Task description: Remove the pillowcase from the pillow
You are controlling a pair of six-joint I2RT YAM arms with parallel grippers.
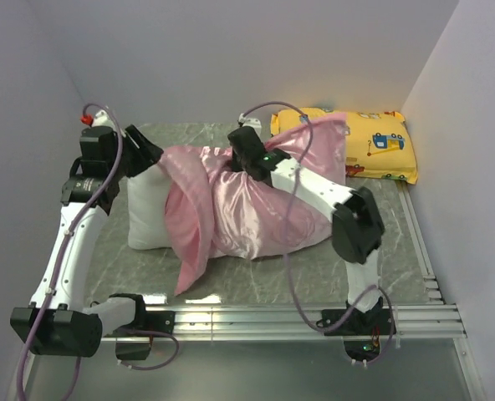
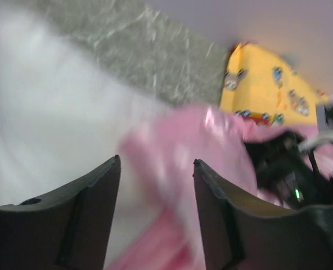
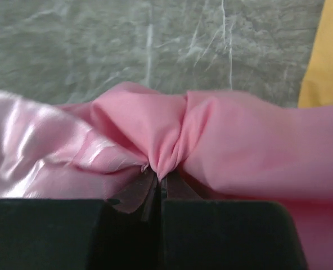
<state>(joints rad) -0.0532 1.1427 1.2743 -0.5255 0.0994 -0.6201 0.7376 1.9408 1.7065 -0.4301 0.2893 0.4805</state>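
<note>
While pillowcase (image 1: pixel 256 209) sheathes half, pillow (image 1: pixel 147 219) lies crosswise (left-right).

The left arm (image 1: pixel 68 242) rises along the left side and bends inward at the wrist. The left claw (image 2: pixel 155 163) has its jaws standing apart. The right arm (image 1: pixel 314 188) stretches forward and leftward. The right claw (image 3: pixel 158 179) is pinched tight on a fold of the pillowcase (image 3: pixel 239 140).

Pink pillowcase (image 1: pixel 231 209), white pillow (image 1: pixel 147 219)
</note>
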